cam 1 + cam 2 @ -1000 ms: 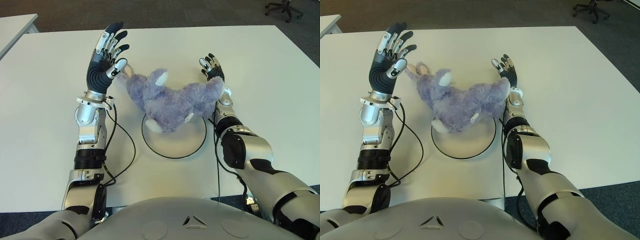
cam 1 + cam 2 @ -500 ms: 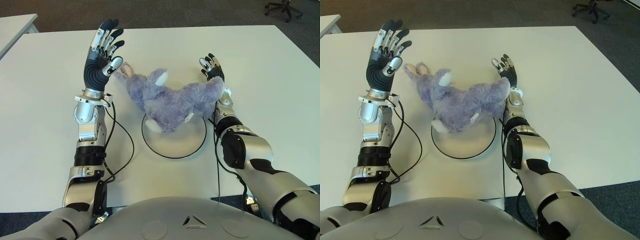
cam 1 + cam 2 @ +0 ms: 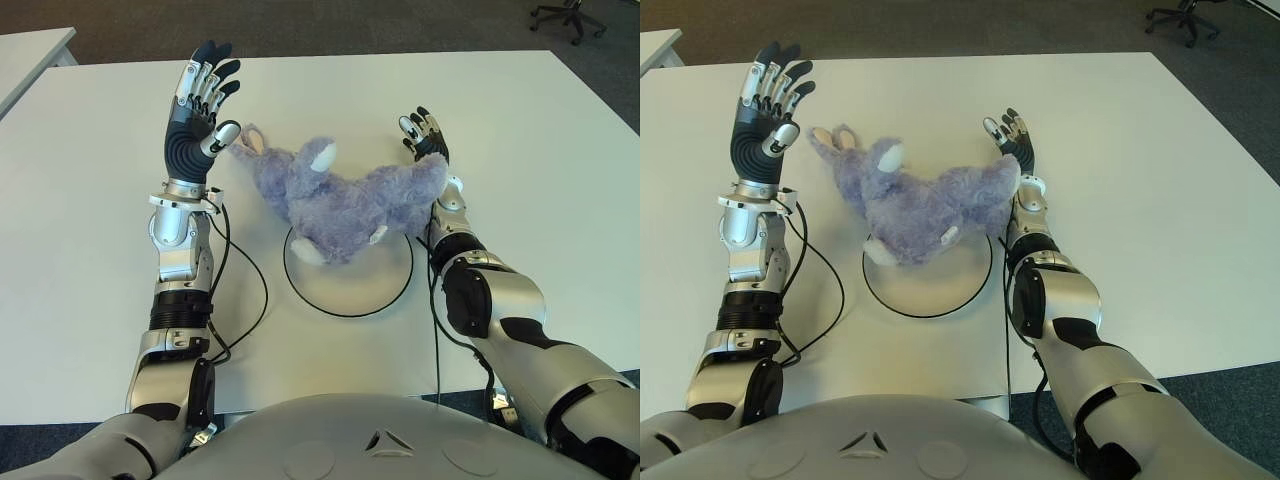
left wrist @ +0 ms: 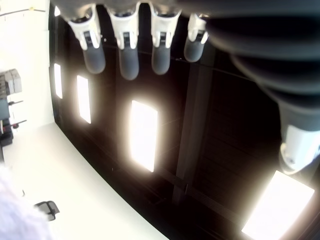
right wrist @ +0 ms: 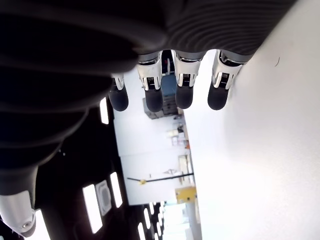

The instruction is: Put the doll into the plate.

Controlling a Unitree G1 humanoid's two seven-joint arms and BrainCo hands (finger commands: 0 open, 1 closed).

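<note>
Doll [image 3: 335, 198], a purple plush animal, lies w/ its lower body on the far part of the plate [image 3: 350, 297], head and ears hanging over the rim onto the white table [image 3: 540, 150]. It hasn't shifted over the last sec.

What changed: left hand [image 3: 198, 108] has drawn away from the doll's ear, shifting slightly to the robot's left; earlier its thumb was right at the ear, now there's a clear gap. Reads as release done and hand retreating, so task looks about complete, though the doll is only partly inside the rim.

Left hand: palm upright, fingers [image 4: 129, 59] spread straight, holding nothing. Right hand [image 3: 425, 135] sits at the doll's right end, unmoved, touching or nearly touching the fur; fingers extended, nothing gripped per its wrist view.
</note>
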